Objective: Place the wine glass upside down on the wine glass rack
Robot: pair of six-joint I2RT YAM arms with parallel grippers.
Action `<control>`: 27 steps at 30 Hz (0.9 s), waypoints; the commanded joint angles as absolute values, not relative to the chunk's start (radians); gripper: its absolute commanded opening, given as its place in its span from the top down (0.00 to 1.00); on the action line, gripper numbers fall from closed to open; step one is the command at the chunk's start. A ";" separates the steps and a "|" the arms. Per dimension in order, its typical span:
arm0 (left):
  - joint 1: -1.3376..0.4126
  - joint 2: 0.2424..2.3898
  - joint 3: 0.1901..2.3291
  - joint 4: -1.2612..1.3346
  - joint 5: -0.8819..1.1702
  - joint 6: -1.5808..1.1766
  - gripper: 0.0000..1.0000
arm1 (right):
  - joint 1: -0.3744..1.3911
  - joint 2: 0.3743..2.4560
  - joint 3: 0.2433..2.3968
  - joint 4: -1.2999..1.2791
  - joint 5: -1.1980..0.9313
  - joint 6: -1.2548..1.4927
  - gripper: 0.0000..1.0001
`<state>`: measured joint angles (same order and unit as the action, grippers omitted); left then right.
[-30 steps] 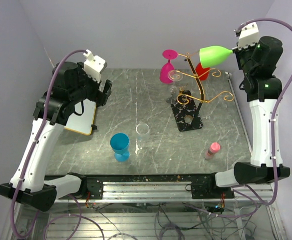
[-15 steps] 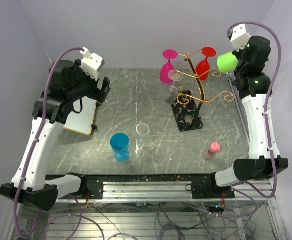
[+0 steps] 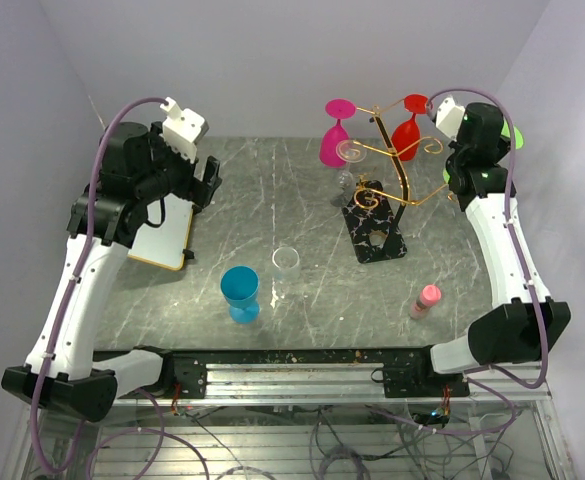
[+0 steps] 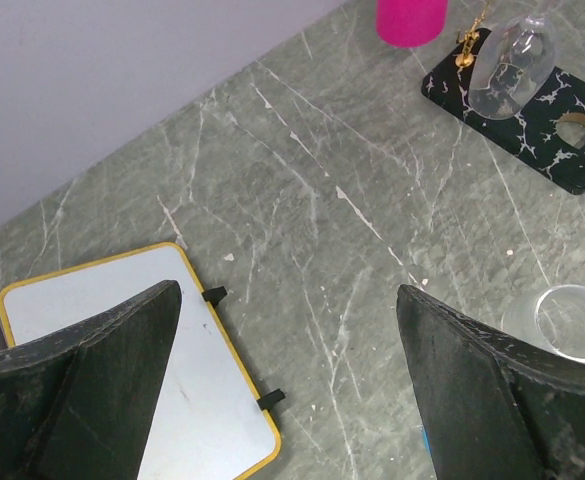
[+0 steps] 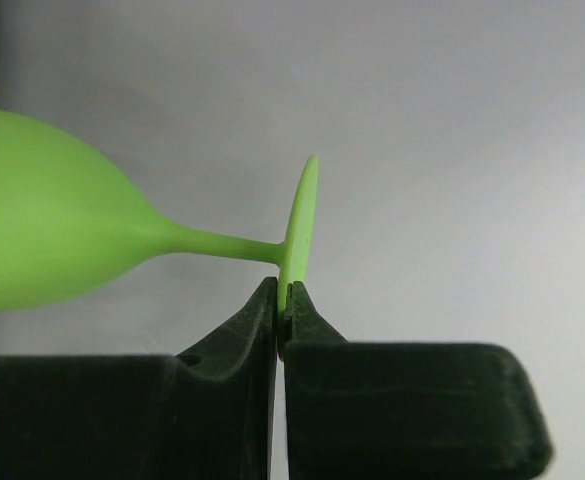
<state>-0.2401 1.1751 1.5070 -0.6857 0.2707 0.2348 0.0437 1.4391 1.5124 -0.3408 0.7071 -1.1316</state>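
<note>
The green wine glass (image 5: 52,235) is gripped by the right gripper (image 5: 279,300), whose fingers are clamped on the rim of its foot. The stem is laid roughly level, with the bowl pointed left in the wrist view. It is held high, just right of the wine glass rack (image 3: 370,232), while the left gripper (image 4: 287,295) is spread wide, holding nothing.

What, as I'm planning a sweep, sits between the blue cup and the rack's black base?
A clear tumbler stands upright between the blue cup and the rack's black base; the top external view shows it.
</note>
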 commanded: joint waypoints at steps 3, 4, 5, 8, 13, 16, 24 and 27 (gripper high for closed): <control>-0.226 1.130 1.477 -0.638 0.306 0.235 0.01 | 0.064 1.412 1.560 -0.452 0.499 -1.078 1.00; -0.225 1.128 1.478 -0.639 0.309 0.235 0.01 | 0.071 1.415 1.561 -0.460 0.489 -1.078 1.00; -0.225 1.128 1.481 -0.640 0.312 0.236 0.01 | 0.077 1.417 1.560 -0.462 0.489 -1.089 1.00; -0.225 1.133 1.493 -0.644 0.321 0.235 0.01 | 0.102 1.433 1.549 -0.452 0.506 -1.127 1.00; -0.225 1.138 1.496 -0.641 0.333 0.232 0.01 | 0.133 1.462 1.557 -0.469 0.491 -1.156 1.00; -0.225 1.134 1.490 -0.643 0.330 0.237 0.01 | 0.154 1.473 1.563 -0.494 0.472 -1.161 1.00; -0.219 1.130 1.476 -0.641 0.339 0.245 0.01 | 0.210 1.507 1.594 -0.538 0.408 -1.152 1.00; -0.208 1.122 1.470 -0.638 0.354 0.238 0.01 | 0.229 1.525 1.601 -0.538 0.411 -1.153 1.00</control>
<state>-0.2260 1.1442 1.4776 -0.6769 0.3061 0.2359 0.2058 1.5089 1.5604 -0.5198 0.4297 -1.1393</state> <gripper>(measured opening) 0.992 0.017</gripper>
